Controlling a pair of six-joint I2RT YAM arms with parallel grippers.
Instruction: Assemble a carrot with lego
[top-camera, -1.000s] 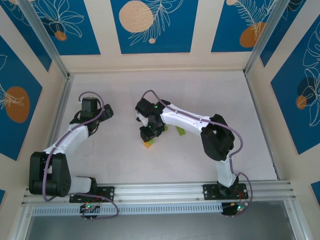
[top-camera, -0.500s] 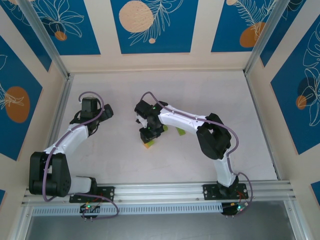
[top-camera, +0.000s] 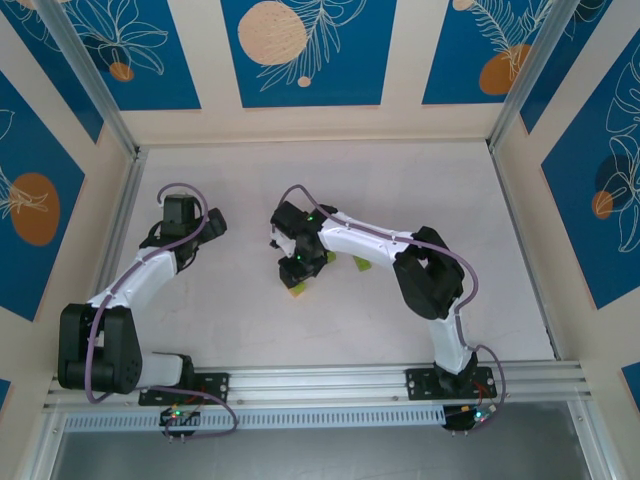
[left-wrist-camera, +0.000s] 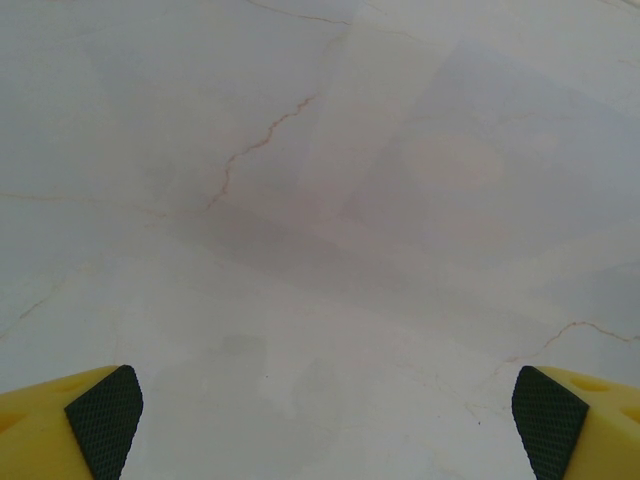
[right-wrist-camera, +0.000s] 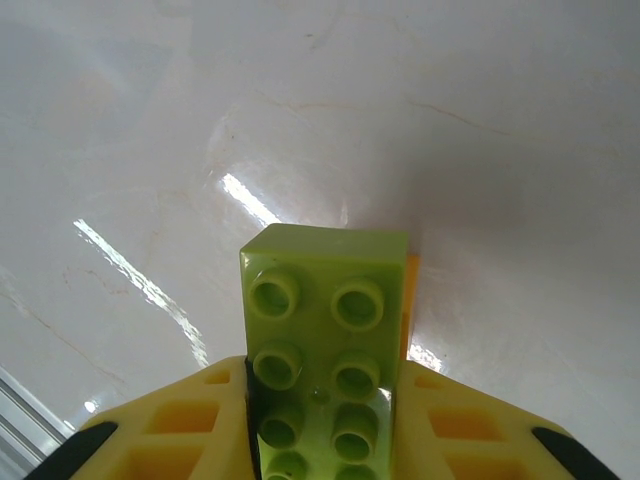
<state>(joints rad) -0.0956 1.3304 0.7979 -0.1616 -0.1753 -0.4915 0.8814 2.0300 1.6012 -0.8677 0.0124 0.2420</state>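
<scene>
My right gripper (right-wrist-camera: 322, 385) is shut on a long lime-green lego brick (right-wrist-camera: 325, 320), studs facing the camera. A thin edge of the orange brick (right-wrist-camera: 410, 300) shows just behind the green one, close against it. From above, the right gripper (top-camera: 297, 268) sits mid-table over the orange brick (top-camera: 294, 291), hiding most of the carrot. Two loose lime-green bricks (top-camera: 360, 264) (top-camera: 331, 257) lie just to its right. My left gripper (left-wrist-camera: 325, 430) is open over bare table, far left of the bricks (top-camera: 186, 228).
The white tabletop (top-camera: 400, 190) is fenced by a metal frame and patterned blue walls. The right arm's elbow (top-camera: 432, 270) bulks to the right of the bricks. An aluminium rail (top-camera: 320, 380) runs along the near edge.
The right arm's elbow has edged slightly left while its gripper stays over the orange brick. The left arm has not moved.
</scene>
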